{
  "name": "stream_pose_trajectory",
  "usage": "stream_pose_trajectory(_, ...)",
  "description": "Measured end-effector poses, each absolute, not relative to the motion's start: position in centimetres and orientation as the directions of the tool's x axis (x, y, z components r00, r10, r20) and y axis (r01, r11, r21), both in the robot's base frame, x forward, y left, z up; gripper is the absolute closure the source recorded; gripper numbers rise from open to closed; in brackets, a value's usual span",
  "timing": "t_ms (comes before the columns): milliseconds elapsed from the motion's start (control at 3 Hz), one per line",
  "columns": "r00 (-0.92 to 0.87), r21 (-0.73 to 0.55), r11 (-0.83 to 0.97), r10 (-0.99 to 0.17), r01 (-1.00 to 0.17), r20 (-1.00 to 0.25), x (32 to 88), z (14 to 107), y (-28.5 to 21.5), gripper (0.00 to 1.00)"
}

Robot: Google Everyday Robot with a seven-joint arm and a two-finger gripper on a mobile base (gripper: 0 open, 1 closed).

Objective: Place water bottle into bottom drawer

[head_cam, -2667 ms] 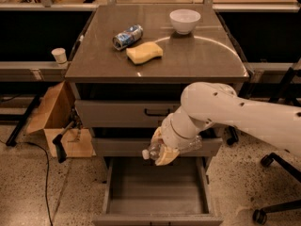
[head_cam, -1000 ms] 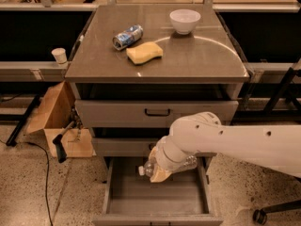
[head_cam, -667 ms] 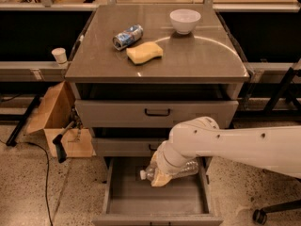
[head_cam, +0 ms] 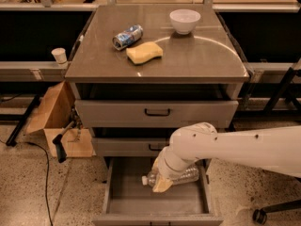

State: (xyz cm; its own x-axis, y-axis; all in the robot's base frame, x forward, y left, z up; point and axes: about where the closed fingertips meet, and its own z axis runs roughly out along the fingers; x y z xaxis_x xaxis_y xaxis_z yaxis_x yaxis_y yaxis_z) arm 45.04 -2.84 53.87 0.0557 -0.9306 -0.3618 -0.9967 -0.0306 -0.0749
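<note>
Grip on bottle (head_cam: 187,174) at bottom drawer (head_cam: 141,204)

The end effector (head_cam: 162,181) clamps the bottle near its neck. It lies sideways, cap left, body sticking out right, low inside the open drawer. Can (head_cam: 128,36), sponge (head_cam: 144,52) and bowl (head_cam: 185,20) sit on the counter (head_cam: 197,60) above.

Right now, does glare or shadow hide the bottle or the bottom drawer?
Camera view: no. A curved streak of glare lies on the cabinet top by the bowl; the slots above the upper drawers are black. The bottom drawer is dim but readable, and the pincer holds the bottle over it.
</note>
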Motion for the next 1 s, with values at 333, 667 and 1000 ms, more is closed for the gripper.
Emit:
stream_pose_trajectory(333, 0.054, -0.044, -0.041, -0.929, -0.998, -0.367, 44.9, 52.6, -3.7, 1.00)
stream_pose_trajectory(667, 0.046, -0.027, -0.039, -0.924, -0.999, -0.379, 45.2, 51.3, -4.6, 1.00)
stream_pose_trajectory(1000, 0.040, -0.021, -0.034, -0.922, -0.999, -0.384, 45.9, 50.4, -4.5, 1.00)
